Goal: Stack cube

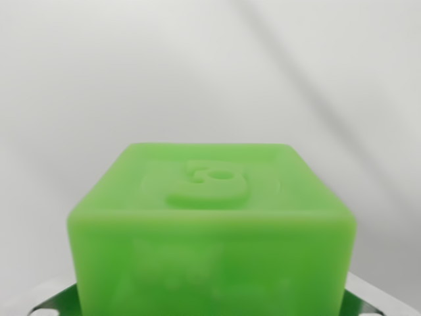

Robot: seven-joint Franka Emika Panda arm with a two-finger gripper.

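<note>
At the lower left edge of the wrist view, a pale metallic part (49, 301) with a dark green patch behind it showed beside the base of the cube; it belonged to the gripper. The green cube (212, 227) filled the lower centre of the frame, close to the camera, upright, with its near face blurred. Its top face carried a raised rounded character (210, 184) inside a shallow round frame; the character could not be read with certainty. At the lower right edge a matching pale metallic part (378, 299) appeared just beside the cube. Behind the cube lay a plain white surface (99, 79), crossed at upper right by a faint grey diagonal shadow band (316, 85). The gripper's fingers were closed on the cube's sides, holding it
</note>
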